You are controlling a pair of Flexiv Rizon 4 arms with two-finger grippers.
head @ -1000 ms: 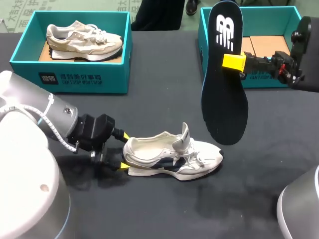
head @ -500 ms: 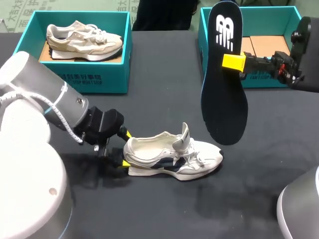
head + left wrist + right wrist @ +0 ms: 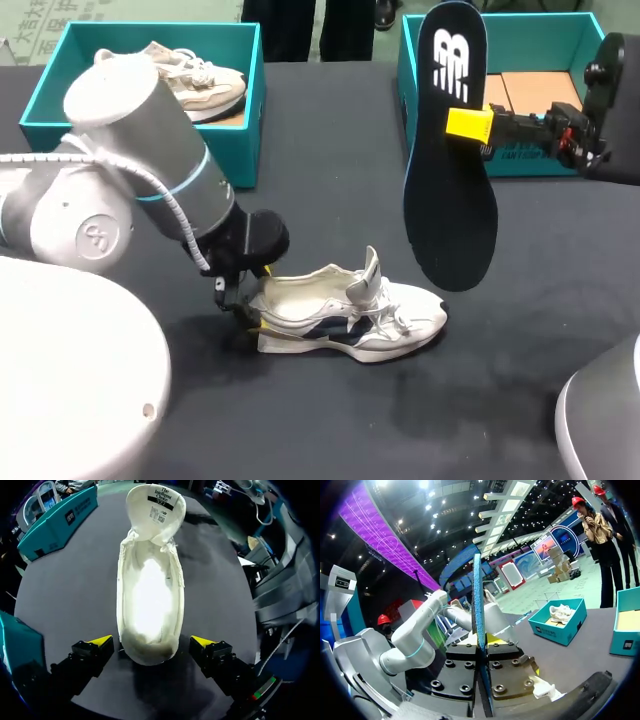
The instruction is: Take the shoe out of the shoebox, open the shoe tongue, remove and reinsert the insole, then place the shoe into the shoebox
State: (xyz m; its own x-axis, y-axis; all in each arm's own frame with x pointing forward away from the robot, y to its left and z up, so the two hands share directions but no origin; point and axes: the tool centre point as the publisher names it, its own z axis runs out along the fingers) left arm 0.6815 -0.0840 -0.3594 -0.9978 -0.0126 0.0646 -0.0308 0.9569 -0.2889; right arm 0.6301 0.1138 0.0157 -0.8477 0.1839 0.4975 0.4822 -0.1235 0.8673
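Lying on the table, outside the empty shoebox [image 3: 545, 30]: shoe [image 3: 345, 315], tongue [image 3: 372, 265] standing up, cavity bare.

Straddling its heel with left gripper [image 3: 151, 642], fingers spread wide, touching neither side, gripping nothing.

Pinching insole [image 3: 450, 150] edge-on in right gripper [image 3: 468, 125], fingers closed hard on it near its middle, hanging it broad end down, above and beyond the shoe's toe.

Risks, judging ahead:
- Pushing the insole in against an unbraced heel: shoe sliding or rolling.
- Gripping near the middle: long free end bending, snagging on tongue or laces [image 3: 400, 318], folding short of the toe.
- Crowding both arms over one opening: fingers knocking together.
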